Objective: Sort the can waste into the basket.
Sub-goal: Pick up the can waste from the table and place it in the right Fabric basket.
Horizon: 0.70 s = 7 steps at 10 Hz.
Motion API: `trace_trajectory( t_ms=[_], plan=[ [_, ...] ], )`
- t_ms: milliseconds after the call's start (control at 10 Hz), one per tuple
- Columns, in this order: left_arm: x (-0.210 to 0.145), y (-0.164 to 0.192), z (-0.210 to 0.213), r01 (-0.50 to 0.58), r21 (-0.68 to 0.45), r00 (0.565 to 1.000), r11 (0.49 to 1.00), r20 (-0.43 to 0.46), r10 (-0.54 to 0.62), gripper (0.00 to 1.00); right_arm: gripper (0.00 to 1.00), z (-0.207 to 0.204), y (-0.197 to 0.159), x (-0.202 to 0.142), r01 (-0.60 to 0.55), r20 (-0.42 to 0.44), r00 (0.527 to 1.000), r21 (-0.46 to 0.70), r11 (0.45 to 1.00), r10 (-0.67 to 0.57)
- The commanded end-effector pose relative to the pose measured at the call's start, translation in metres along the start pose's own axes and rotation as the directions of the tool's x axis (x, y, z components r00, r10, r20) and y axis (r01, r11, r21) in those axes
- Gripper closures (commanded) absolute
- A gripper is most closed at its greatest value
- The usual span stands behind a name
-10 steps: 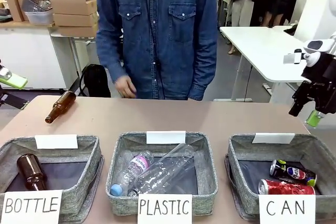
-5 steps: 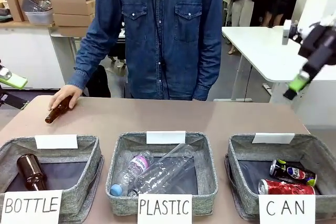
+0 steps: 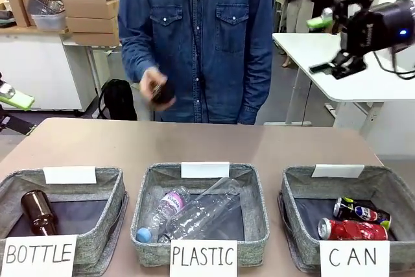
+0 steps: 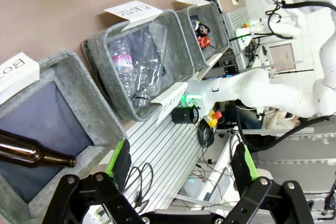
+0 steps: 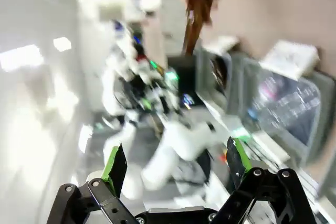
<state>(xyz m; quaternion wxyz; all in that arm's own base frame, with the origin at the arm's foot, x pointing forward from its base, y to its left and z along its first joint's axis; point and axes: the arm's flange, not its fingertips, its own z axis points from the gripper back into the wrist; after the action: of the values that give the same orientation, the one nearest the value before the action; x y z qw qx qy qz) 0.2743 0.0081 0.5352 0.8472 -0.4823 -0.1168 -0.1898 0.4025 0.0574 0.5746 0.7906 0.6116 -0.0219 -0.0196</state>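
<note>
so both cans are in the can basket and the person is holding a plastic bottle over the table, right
Not quite. Both cans, the red can and the dark can, do lie in the CAN basket, but the front view shows the person's hand holding a brown glass bottle, not a plastic one.

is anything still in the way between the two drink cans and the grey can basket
Nothing visible does. The red metal can and the dark silver-black printed can already lie on the dark floor inside the square grey woven basket signed CAN. The right gripper hangs open, raised well above the table.
</note>
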Motion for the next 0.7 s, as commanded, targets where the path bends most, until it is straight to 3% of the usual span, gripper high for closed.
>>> trace_trajectory(
  t_ms=[0,100,200,600],
  plan=[
    [-0.001,0.002,0.002,0.020,-0.001,1.000,1.000,-0.007,-0.020,0.00,0.00,-0.044,-0.021,0.003,-0.044,0.120,0.992,0.012,0.999,0.042],
    [-0.001,0.002,0.002,0.020,-0.001,1.000,1.000,-0.007,-0.020,0.00,0.00,-0.038,-0.029,0.001,-0.062,0.168,0.983,-0.106,0.992,0.079],
    [-0.001,0.002,0.002,0.020,-0.001,1.000,1.000,-0.007,-0.020,0.00,0.00,-0.018,-0.013,0.004,0.013,0.078,0.997,0.033,0.999,-0.015],
    [-0.001,0.002,0.002,0.020,-0.001,1.000,1.000,-0.007,-0.020,0.00,0.00,-0.018,-0.013,0.004,0.013,0.078,0.997,0.033,0.999,-0.015]
  ],
)
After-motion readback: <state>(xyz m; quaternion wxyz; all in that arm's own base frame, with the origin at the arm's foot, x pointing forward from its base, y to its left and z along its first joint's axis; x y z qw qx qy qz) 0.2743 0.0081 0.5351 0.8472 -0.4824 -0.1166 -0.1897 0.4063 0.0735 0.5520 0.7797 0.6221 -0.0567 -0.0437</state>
